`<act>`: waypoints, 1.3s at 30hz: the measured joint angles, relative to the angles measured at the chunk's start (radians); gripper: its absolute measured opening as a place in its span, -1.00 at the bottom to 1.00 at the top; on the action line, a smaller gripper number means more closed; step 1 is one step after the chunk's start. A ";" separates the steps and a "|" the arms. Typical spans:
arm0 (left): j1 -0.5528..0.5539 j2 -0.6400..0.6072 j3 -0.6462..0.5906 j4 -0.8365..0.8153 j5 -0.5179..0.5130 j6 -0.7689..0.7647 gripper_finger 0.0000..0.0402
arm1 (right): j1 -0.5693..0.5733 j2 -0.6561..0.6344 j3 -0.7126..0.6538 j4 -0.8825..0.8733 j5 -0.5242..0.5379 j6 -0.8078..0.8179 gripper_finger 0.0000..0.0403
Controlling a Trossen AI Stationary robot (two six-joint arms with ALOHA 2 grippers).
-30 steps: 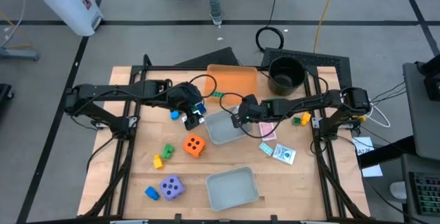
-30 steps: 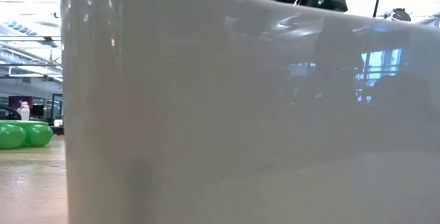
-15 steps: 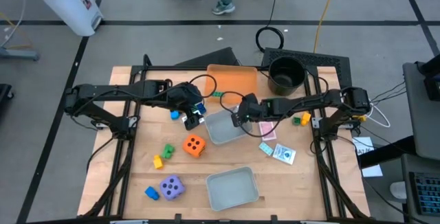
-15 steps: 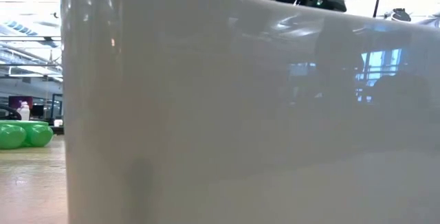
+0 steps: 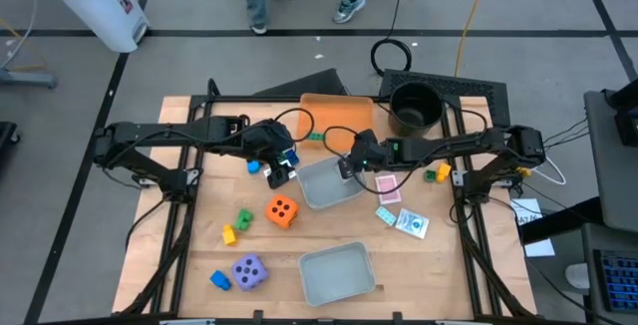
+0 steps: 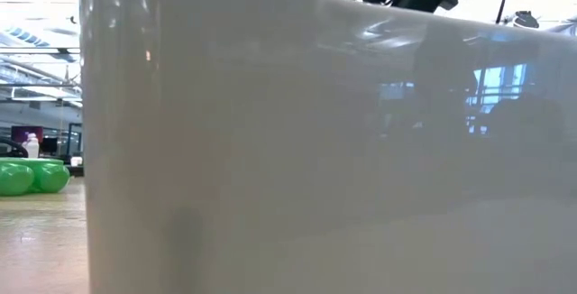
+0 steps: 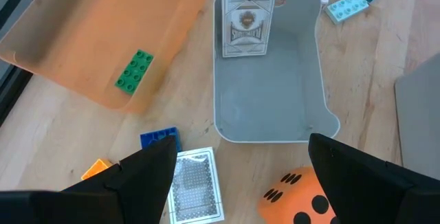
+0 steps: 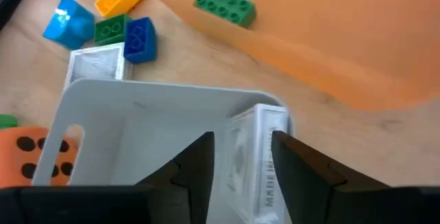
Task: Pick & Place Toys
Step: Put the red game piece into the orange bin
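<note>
Table (image 5: 150,265) carries two clear grey trays: one near the front edge (image 5: 337,271), one mid-table (image 5: 321,187). Orange tray (image 5: 337,116) sits at the back w/ a green brick (image 7: 134,69) on it; black pot (image 5: 415,108) beside it.

Orange die (image 5: 282,210) lies in front of the mid tray, purple die (image 5: 248,271) nearer the front w/ a blue brick (image 5: 219,280) next to it. Green brick (image 5: 244,218) and yellow brick (image 5: 228,234) lie left of the orange die.

Left gripper (image 5: 282,168) hovers just left of the mid tray, fingers (image 7: 137,183) spread wide, holding nothing; a card (image 7: 196,186) and blue brick (image 7: 160,139) lie on the wood under it.

Right gripper (image 5: 346,166) is over the mid tray's back end, fingers (image 8: 199,165) partly apart on either side of a white card (image 7: 246,25) that stands against the tray wall. Can't tell if the pads touch it.

Pink card (image 5: 387,185), teal brick and a white-and-blue card lie right of that tray.
</note>
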 joint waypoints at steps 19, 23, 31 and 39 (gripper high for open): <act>0.039 -0.151 -0.001 0.113 0.154 0.015 0.66 | -0.026 -0.181 0.000 0.332 0.101 -0.317 -0.30; 0.087 -0.250 -0.001 0.242 0.213 -0.008 0.66 | -0.026 -0.195 -0.001 0.485 0.101 -0.348 -0.30; 0.148 -0.367 -0.128 0.512 0.322 -0.105 0.66 | -0.021 -0.198 0.000 0.694 0.101 -0.501 -0.30; 0.132 -0.471 -0.426 0.796 0.349 -0.257 0.66 | 0.000 -0.199 0.000 0.753 0.054 -0.426 -0.30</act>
